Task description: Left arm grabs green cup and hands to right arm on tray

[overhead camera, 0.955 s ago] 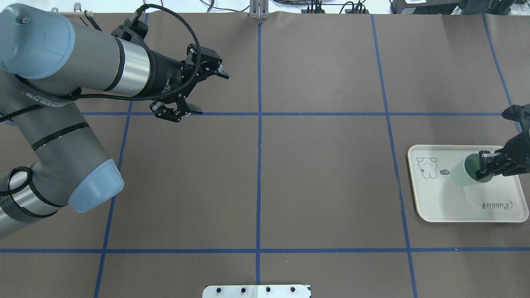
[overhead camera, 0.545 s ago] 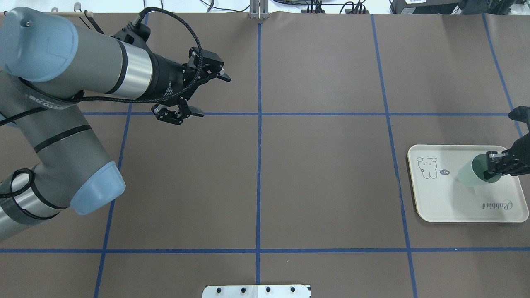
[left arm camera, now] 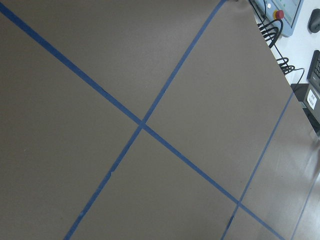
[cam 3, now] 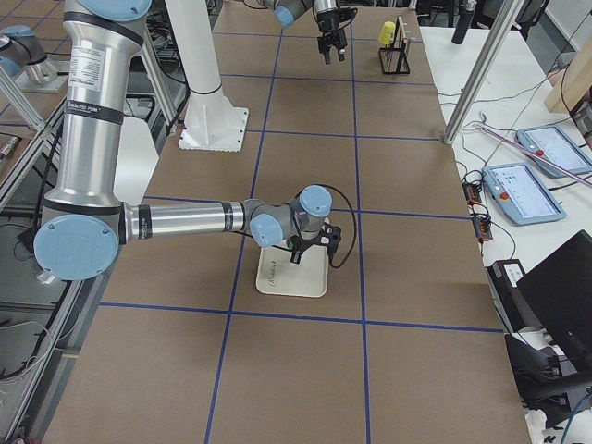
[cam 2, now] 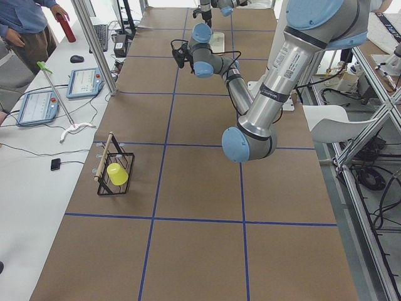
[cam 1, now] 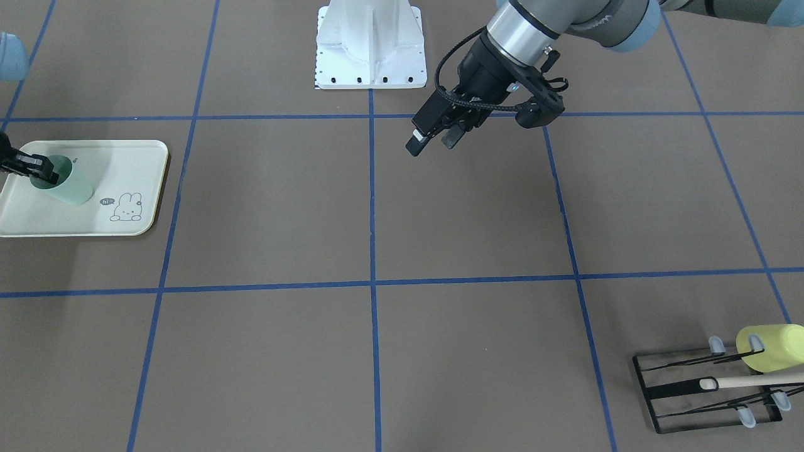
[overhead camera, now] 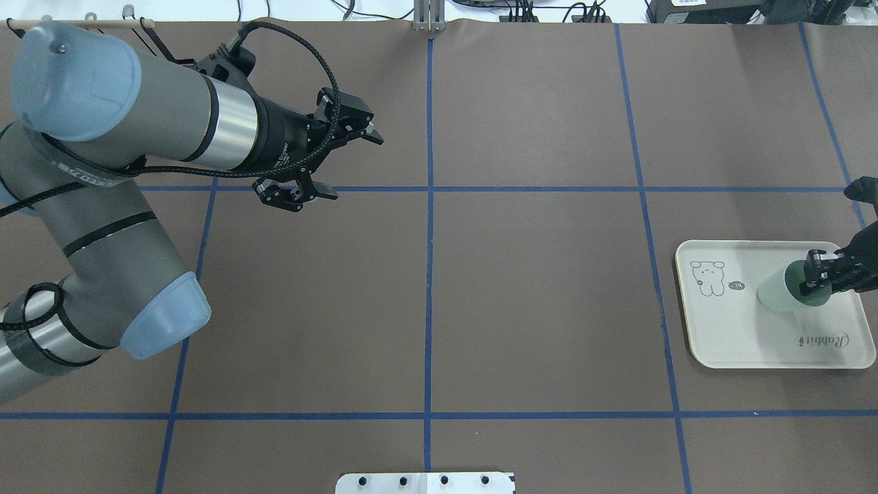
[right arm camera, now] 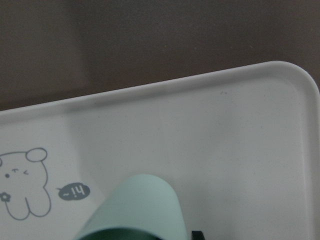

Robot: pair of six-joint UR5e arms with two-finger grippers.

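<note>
The pale mint-green cup (overhead camera: pixel 778 293) is upright at the cream tray (overhead camera: pixel 727 336), at the table's right end. My right gripper (overhead camera: pixel 823 278) is opening at the cup's rim. Whether the cup's base touches the tray I cannot tell. In the front-facing view the cup (cam 1: pixel 70 186), the tray (cam 1: pixel 129 162) and the right gripper (cam 1: pixel 39 169) are at the left edge. The right wrist view shows the cup (right arm camera: pixel 134 210) and the tray (right arm camera: pixel 225 130). My left gripper (overhead camera: pixel 351 166) is open and empty, far from the tray above the left half of the table; it also shows in the front-facing view (cam 1: pixel 432 144).
A black wire rack (cam 1: pixel 675 389) holding a yellow-green cup (cam 1: pixel 772 347) and a wooden stick stands at the far corner on my left side. The white robot base (cam 1: pixel 369 44) is at the table's near edge. Blue tape lines grid the brown table.
My right gripper has drawn the cup slightly to the right and down toward the tray. My left arm has shifted a little to the right, gripper still open.
</note>
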